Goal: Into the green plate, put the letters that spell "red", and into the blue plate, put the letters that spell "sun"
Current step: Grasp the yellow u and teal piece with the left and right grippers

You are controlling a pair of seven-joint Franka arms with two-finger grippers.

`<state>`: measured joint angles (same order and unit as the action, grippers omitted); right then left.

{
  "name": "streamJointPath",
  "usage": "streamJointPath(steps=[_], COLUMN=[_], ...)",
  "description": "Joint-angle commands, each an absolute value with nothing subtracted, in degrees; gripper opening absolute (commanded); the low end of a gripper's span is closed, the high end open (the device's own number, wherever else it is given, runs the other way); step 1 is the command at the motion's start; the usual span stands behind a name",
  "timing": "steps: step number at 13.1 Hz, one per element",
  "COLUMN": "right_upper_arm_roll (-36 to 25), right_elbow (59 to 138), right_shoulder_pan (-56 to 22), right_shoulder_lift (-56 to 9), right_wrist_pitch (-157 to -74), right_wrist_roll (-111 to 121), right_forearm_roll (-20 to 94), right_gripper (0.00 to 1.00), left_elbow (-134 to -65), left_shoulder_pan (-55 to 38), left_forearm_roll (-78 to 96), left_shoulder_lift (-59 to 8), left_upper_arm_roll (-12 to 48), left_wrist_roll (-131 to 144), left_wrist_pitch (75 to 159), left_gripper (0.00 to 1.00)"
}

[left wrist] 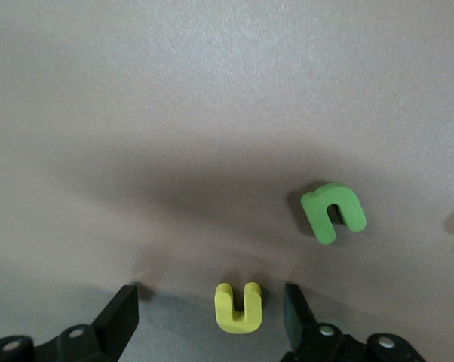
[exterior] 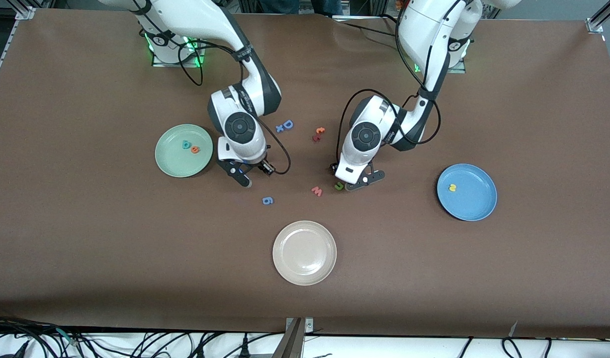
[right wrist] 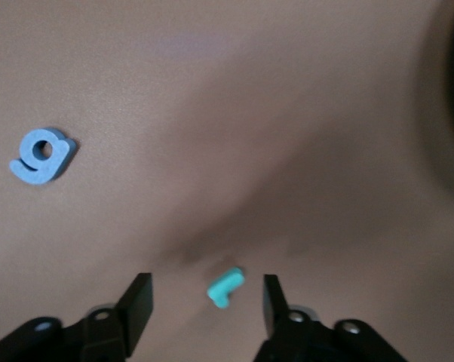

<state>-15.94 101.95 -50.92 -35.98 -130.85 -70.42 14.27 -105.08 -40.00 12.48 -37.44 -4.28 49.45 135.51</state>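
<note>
Left gripper [left wrist: 210,317] sits low over the table with its fingers [left wrist: 121,315] apart; the yellow "u" [left wrist: 237,307] lies flat between them, nearer one fingertip than the other, touching neither as far as you can see; its two prongs run roughly parallel to the fingers, so closing would press its outer sides. The green "n" [left wrist: 332,213] lies just ahead of the fingertips, off to one side, outside the gap.

Right gripper [right wrist: 204,309] is also down with fingers [right wrist: 136,305] apart; the teal "r" [right wrist: 225,287] lies between them, close to centre, long stroke slanted across the gap, not square to either finger.

Each arm is nearer its own letter.

The front view hides both letters between the fingers; only the wrist views show them. The front view alone shows both targets: green plate [exterior: 165,166] just beside the right gripper, holding the teal "d" [exterior: 186,144] and orange "e" [exterior: 195,148]; blue plate [exterior: 476,209] well apart from the left gripper, holding one yellow letter [exterior: 452,187], likely the "s". Blue "g" [right wrist: 41,156] lies well off from the right fingers; ignore it.
</note>
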Motion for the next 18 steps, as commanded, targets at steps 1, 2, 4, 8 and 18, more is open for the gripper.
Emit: streamJointPath(steps=[1,2,4,8,18], right_upper_arm_roll=[-16.4,-16.4,-16.3,-14.4,-14.4], right_elbow=[100.5,100.9,101.0,102.1,103.4], right_shoulder_pan=[-51.4,-51.5,-51.5,-51.4,-51.5], right_shoulder_lift=[-37.9,-38.0,-38.3,-38.6,-37.9], right_wrist_pitch=[-132.8,-132.8,-132.5,-132.5,-129.7], right_wrist_roll=[-74.2,-74.2,-74.1,-75.0,-75.1], right_forearm_roll=[15.6,15.6,15.6,15.6,15.6], right_gripper=[0.61,0.61,0.56,0.50,0.32], left_elbow=[-105.5,-105.5,-105.5,-105.5,-106.7], left_shoulder_pan=[-40.6,-40.6,-40.6,-40.6,-26.0], left_forearm_roll=[10.7,10.6,10.6,8.6,9.1], left_shoulder_lift=[-37.7,-37.7,-37.7,-37.7,-30.1], left_upper_arm_roll=[-4.4,-4.4,-4.4,-4.4,-10.6], left_wrist_roll=[51.1,51.1,50.9,50.7,5.1], left_wrist_pitch=[136.3,136.4,136.4,136.4,127.0], left_gripper=[0.80,0.73,0.49,0.08,0.00])
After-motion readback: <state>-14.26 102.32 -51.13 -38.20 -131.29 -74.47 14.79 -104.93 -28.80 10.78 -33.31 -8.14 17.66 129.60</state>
